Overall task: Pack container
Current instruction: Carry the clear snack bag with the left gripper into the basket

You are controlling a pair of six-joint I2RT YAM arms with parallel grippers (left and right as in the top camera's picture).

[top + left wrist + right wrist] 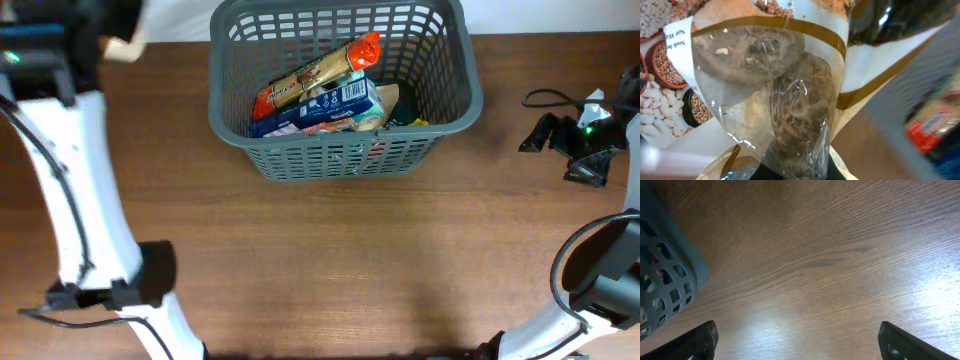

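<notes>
Container [340,158]: grey lattice basket at far centre of the table [320,260], long axis left–right, several packets [320,90] inside. Left gripper [108,35]: far-left, basket to its right; a clear packet [790,100] of dried contents fills its view, grasp not discernible. Right gripper [799,342]: spread wide, empty, basket to its left. Left arm judged better placed for loading.

overhead looks down; right wrist, low, shares the container [340,158].
</notes>
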